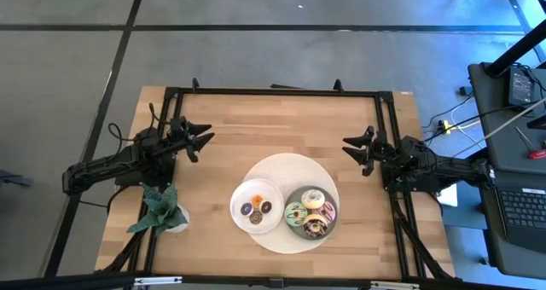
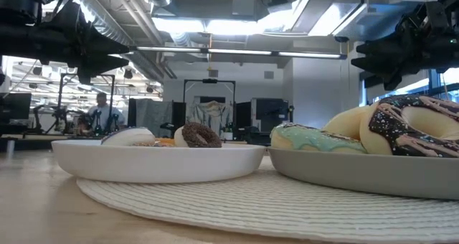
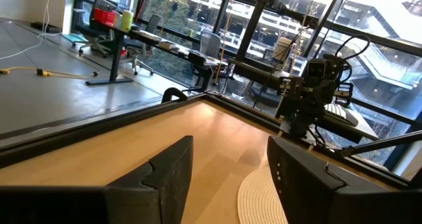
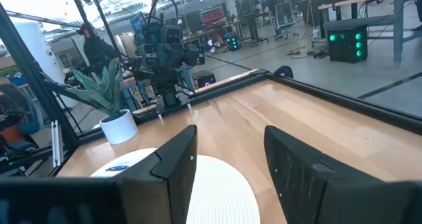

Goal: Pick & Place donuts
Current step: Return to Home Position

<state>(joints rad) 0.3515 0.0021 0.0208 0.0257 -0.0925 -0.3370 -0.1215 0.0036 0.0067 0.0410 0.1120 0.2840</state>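
The left gripper (image 1: 203, 142) hangs over the left side of the table (image 1: 256, 119), well away from the plates. Its fingers are spread with nothing between them, which the left wrist view (image 3: 227, 178) shows plainly. Just in front of that arm, near the table's left front corner, stands the plant (image 1: 160, 209).

In the middle lies a round mat (image 1: 290, 166) carrying both plates. The white plate (image 1: 237, 196) is on its left part and holds four minis (image 1: 256, 210); from table height a brown mini (image 2: 201, 135) shows above its rim. Touching it on the right is the grey plate (image 1: 334, 226) with four large ones packed together: green donut (image 1: 295, 212), white donut (image 1: 313, 198), pink donut (image 1: 328, 211) and chocolate donut (image 1: 314, 228).

The right gripper (image 1: 348, 148) hangs over the table's right side, apart from the plates, its fingers also spread and empty (image 4: 227, 165).
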